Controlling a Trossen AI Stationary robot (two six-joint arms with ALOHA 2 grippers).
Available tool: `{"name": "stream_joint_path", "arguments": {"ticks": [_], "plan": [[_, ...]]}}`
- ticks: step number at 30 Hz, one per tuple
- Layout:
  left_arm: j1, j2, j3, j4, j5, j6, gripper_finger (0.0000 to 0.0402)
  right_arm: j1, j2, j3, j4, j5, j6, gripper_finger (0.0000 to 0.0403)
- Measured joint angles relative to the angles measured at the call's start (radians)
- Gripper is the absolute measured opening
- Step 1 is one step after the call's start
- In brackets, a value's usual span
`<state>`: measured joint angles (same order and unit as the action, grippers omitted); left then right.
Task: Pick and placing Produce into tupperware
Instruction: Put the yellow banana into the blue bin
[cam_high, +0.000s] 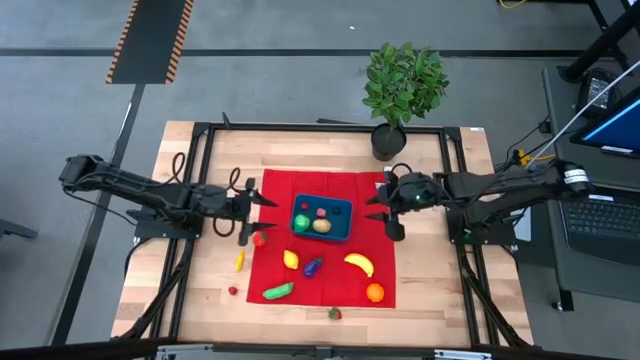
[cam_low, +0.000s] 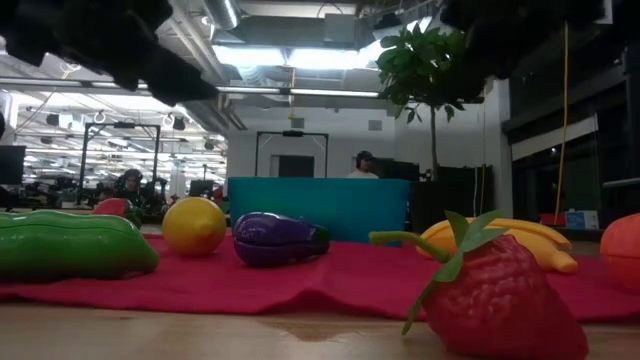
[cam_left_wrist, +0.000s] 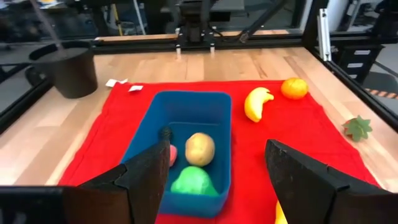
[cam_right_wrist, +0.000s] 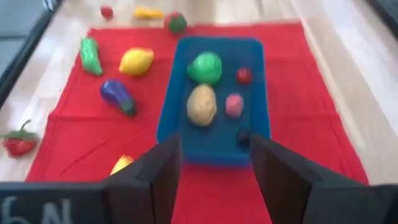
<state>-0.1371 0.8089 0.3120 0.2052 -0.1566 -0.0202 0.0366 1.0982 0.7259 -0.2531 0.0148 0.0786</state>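
Note:
The dark teal tupperware sits on the far part of a red cloth. It holds a green piece, a tan potato and small red and pink pieces. A lemon, purple eggplant, banana, orange and green cucumber lie on the cloth. A strawberry lies at its near edge. My left gripper hovers open just left of the container. My right gripper hovers open just right of it. Both are empty.
A potted plant stands at the table's far edge, behind the right gripper. A yellow piece, a small red one and a red-green one lie at the cloth's left edge. Black frame rails run along both sides.

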Motion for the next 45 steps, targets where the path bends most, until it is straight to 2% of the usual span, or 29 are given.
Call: {"name": "stream_joint_path", "arguments": {"ticks": [3,8,16,21,32,45], "plan": [[-0.018,-0.023,-0.018,-0.002,-0.025,-0.004,0.0255,0.074,0.027,0.097,-0.132,0.065,0.071,0.0190],[-0.037,-0.026,-0.024,-0.005,-0.044,0.002,0.0255,0.205,0.099,0.202,-0.233,0.148,0.184,0.0190],[-0.046,-0.026,-0.024,-0.013,-0.043,0.003,0.0255,0.361,0.277,0.358,-0.377,0.176,0.423,0.0190],[-0.082,-0.026,-0.024,-0.013,-0.039,0.004,0.0255,0.418,0.411,0.443,-0.446,0.179,0.566,0.0190],[-0.135,-0.026,-0.024,-0.018,-0.038,0.004,0.0255,0.458,0.634,0.506,-0.483,0.178,0.726,0.0190],[-0.142,-0.026,-0.024,-0.041,-0.038,0.006,0.0255,0.434,0.692,0.507,-0.483,0.179,0.754,0.0190]]}}
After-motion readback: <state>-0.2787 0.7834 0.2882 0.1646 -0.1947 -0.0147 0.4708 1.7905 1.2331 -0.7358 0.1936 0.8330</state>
